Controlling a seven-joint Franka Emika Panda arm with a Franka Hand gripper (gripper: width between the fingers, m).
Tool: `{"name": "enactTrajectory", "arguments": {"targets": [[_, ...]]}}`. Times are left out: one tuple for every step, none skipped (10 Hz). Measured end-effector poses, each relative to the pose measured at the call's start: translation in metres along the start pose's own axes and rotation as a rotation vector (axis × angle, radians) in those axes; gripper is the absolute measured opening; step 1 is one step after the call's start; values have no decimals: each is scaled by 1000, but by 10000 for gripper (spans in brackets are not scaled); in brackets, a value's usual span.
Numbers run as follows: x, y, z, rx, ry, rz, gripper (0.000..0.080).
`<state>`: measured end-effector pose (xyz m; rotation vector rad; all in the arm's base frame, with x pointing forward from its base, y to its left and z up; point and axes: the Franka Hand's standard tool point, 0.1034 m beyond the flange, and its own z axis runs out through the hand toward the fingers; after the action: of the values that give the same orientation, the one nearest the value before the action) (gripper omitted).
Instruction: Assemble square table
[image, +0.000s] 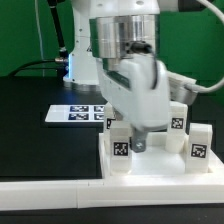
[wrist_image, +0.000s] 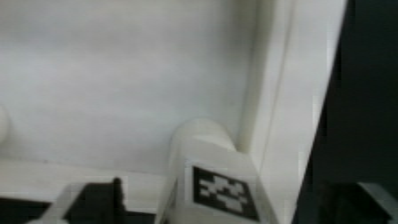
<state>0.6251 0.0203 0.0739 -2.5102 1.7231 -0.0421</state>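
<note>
Evidently the leg-fitting stage of the square table is in hand. In the exterior view the arm stands low over the square top (image: 150, 158), which lies flat on the black counter (image: 40, 130) toward the near right of that view, and several tagged white legs already stand upright on it: one at the near left corner (image: 119, 145), one at the near right (image: 198, 143), one farther back on the right (image: 178, 112). The claw (image: 139, 143) is down among them, just right of the near-left leg, with a dark tip showing below the wrist housing. The wrist view shows a white leg with its black-and-white tag (wrist_image: 217, 180) directly beneath the camera, rising between the two dark fingers (wrist_image: 93, 203), against the pale floor of the top and its raised rim (wrist_image: 285, 90). The fingers appear to flank the leg with space on either side, so my reading is that the claw is opening and has just let go of this leg. Whether the leg is fully seated or only partly turned into its hole is hidden. The marker board (image: 75, 113) lies flat on the counter to the far left, apart from the work. The next move, I judge, calls for turning the open claw back around the leg, then closing on it again, carefully so the neighbouring leg at the near left corner is not knocked.
</note>
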Motion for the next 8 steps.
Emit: {"name": "enactTrajectory", "arguments": {"targets": [[-1, 0, -2, -2, 0, -92, 623], [0, 1, 0, -4, 1, -112, 646], [0, 1, 0, -5, 2, -199, 646], [1, 1, 0, -6, 2, -281, 649], [2, 0, -2, -11, 8, -407, 649], [4, -7, -10, -14, 25, -583, 649], [5, -7, -12, -15, 27, -716, 649], [5, -6, -11, -21, 28, -858, 649]]}}
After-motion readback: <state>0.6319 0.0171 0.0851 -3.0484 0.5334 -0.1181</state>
